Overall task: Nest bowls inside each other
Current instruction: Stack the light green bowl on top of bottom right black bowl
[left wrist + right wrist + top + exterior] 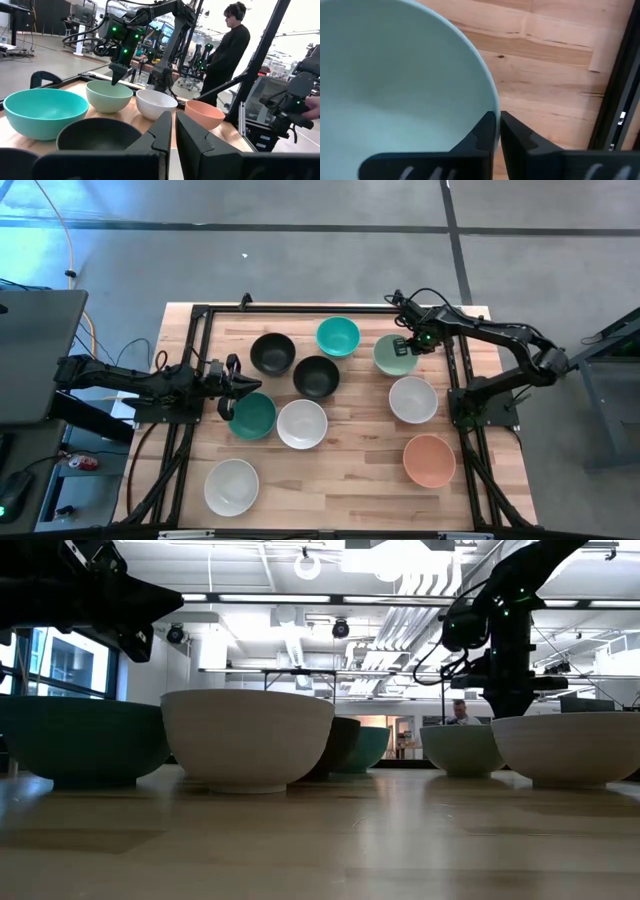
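My right claw [403, 346] hangs over the far right part of the light wooden bench [350, 480], its two dark fingers clenched on the rim of the round, smooth mint bowl [392, 358]; in my right wrist view the thin rim runs right into the narrow slit between the fingertips [487, 131]. That bowl sits on the bench near the far edge. My left claw [240, 378] waits by the left edge, fingers pressed together on nothing, hovering well above the rim of the round dark green bowl [252, 416].

Just left of the mint bowl, close to the far edge, stands the smooth teal bowl [338, 336]. Two round black bowls sit mid-bench toward the far side, one [272, 353] nearer the left edge, the other [316, 377] beside it. A smooth white bowl [302, 424] touches the dark green one. A second white bowl [413, 400] lies near the right edge, just on the near side of the mint one, and the salmon pink bowl [430, 460] stands nearer still along that edge. The third white bowl [232, 486] rests by the near left corner. None is nested.

A person in dark clothing [227, 47] stands beyond the bench.
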